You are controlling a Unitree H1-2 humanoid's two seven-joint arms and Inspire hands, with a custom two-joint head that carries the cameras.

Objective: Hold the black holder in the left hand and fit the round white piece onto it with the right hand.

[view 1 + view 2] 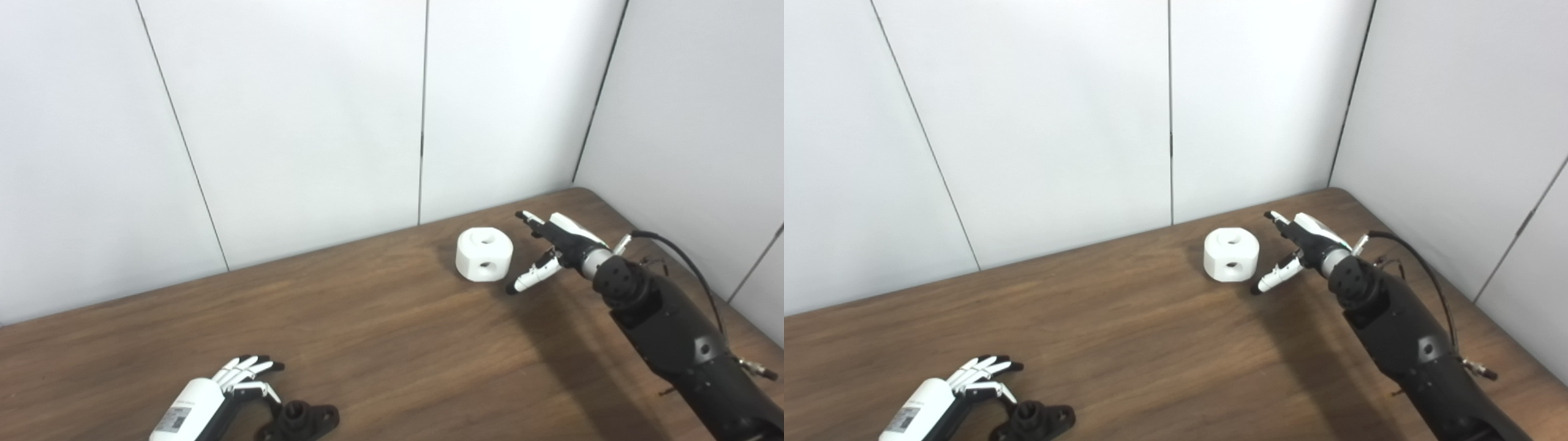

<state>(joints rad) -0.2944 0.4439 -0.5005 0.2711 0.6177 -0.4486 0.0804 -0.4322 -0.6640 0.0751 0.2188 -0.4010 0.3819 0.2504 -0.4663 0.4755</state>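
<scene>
The round white piece [484,253] with holes in its top and side sits on the wooden table [380,331] at the back right. Just to its right my right hand [547,250] is open, fingers and thumb spread toward the piece but apart from it. The black holder [301,421] lies flat near the front left edge of the table. My left hand [245,381] is open right beside the holder, on its left, with the fingers stretched out above it and nothing held.
White wall panels [294,122] close off the table at the back and on the right. The right arm [674,337] reaches in from the bottom right over the table's right side.
</scene>
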